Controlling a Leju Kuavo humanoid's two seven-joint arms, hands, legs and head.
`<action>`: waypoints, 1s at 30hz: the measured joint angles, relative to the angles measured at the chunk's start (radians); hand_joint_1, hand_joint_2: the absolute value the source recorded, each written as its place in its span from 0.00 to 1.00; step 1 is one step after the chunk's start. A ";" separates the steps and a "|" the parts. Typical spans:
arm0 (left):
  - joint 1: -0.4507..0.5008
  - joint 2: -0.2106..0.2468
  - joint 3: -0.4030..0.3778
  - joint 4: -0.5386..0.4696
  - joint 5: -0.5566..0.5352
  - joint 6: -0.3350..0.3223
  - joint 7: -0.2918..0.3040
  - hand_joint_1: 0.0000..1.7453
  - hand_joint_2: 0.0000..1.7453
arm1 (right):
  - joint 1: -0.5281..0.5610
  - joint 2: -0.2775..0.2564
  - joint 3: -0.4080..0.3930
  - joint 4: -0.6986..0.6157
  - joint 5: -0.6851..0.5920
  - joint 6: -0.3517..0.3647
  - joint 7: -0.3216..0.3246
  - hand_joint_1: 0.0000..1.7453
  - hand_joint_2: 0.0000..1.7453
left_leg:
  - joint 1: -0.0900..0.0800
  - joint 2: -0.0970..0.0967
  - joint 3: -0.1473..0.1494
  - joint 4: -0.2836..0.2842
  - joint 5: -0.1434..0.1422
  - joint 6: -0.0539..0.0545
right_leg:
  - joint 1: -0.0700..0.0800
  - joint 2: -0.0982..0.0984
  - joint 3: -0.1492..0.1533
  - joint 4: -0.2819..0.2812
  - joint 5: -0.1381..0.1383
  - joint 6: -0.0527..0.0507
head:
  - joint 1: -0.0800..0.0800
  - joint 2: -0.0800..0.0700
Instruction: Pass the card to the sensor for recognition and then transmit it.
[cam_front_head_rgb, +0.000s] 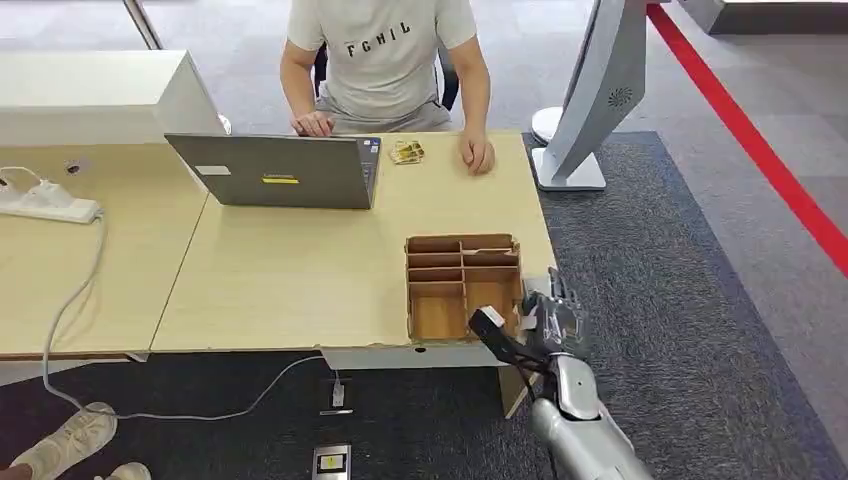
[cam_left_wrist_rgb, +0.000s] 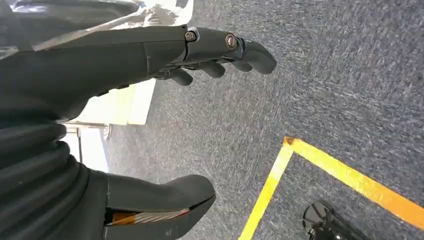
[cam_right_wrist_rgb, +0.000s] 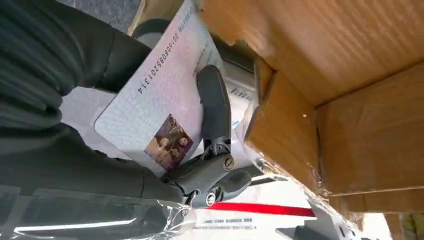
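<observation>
The right hand (cam_right_wrist_rgb: 200, 150) pinches the card (cam_right_wrist_rgb: 160, 100) just beside the cardboard organizer (cam_front_head_rgb: 463, 283) at the worktop's (cam_front_head_rgb: 300, 270) near right corner, while the left hand (cam_left_wrist_rgb: 165, 55) hangs empty, fingers apart, over carpet (cam_left_wrist_rgb: 325, 75).

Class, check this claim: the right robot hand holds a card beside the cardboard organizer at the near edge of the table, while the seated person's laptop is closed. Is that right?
One detail is wrong: the laptop is open, its lid raised toward the robot, as the head view shows. The rest stands: the right robot hand holds the card beside the cardboard organizer at the near edge of the table.
</observation>
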 joint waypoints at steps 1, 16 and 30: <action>0.000 -0.002 0.000 0.000 0.002 0.003 0.000 0.00 1.00 | -0.004 0.003 0.000 0.009 -0.009 -0.008 -0.007 1.00 1.00 | 0.000 0.000 0.000 0.000 0.000 0.000 | 0.000 0.000 0.000 0.000 0.000 0.000 | 0.000 0.000; 0.000 -0.025 0.000 0.001 0.011 0.047 0.002 0.00 1.00 | -0.044 0.047 0.001 -0.072 -0.196 -0.078 -0.172 1.00 1.00 | 0.000 0.000 0.000 0.000 0.000 0.000 | 0.000 0.000 0.000 0.001 0.000 0.000 | 0.000 0.000; 0.001 -0.024 0.000 0.001 -0.007 0.005 -0.014 0.00 1.00 | -0.035 0.063 0.001 -0.331 -0.235 -0.064 -0.180 1.00 1.00 | 0.000 0.000 0.000 0.000 0.000 -0.001 | 0.000 0.000 0.000 0.001 0.000 0.000 | 0.000 0.000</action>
